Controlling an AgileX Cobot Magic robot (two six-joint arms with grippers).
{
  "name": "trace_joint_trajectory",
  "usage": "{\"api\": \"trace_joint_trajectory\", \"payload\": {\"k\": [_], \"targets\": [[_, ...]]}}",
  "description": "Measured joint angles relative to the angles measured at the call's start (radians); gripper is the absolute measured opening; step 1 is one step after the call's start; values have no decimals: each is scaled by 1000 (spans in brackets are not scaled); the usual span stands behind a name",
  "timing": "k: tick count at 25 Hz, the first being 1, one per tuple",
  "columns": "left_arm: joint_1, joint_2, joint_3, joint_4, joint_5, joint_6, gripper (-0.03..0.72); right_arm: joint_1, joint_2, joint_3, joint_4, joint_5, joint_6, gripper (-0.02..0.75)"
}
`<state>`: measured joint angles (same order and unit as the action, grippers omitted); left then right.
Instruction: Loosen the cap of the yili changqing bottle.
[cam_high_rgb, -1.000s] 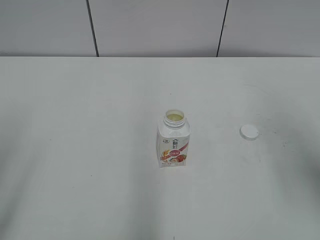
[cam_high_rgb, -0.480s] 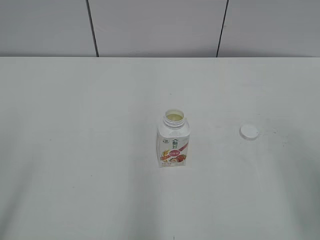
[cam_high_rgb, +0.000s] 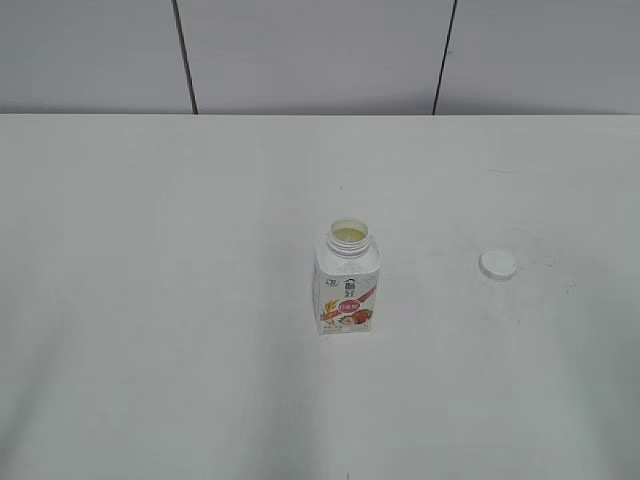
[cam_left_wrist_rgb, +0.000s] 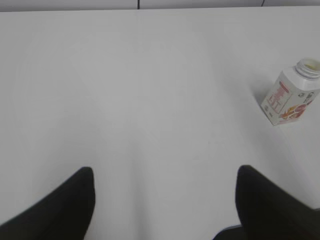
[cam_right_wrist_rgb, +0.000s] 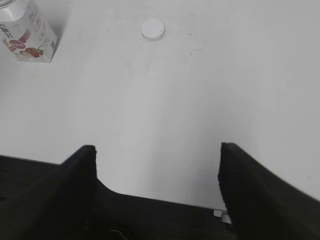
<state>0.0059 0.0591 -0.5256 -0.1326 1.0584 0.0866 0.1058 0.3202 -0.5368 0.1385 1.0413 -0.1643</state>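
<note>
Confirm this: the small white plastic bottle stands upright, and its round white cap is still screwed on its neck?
Not quite. The small white plastic bottle does stand upright, but its neck is open; the round white cap lies apart on the white table, as the exterior view shows.

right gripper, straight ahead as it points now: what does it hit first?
Probably bare table. The right gripper is open and holds nothing; the cap lies far ahead, about in line or just left of it, and the bottle well left. Depth is unclear.

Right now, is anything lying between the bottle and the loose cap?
Nothing: in the exterior view only bare table separates the bottle from the cap.
</note>
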Motion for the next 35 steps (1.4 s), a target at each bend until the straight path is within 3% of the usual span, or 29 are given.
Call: {"api": "trace_joint_trajectory", "payload": {"k": [15, 35], "targets": [[0, -66, 1, -1, 2, 0, 513, 0, -318, 21, -26, 47, 6, 594], [0, -66, 1, -3, 2, 0, 512, 0, -329, 22, -37, 50, 27, 593]]}}
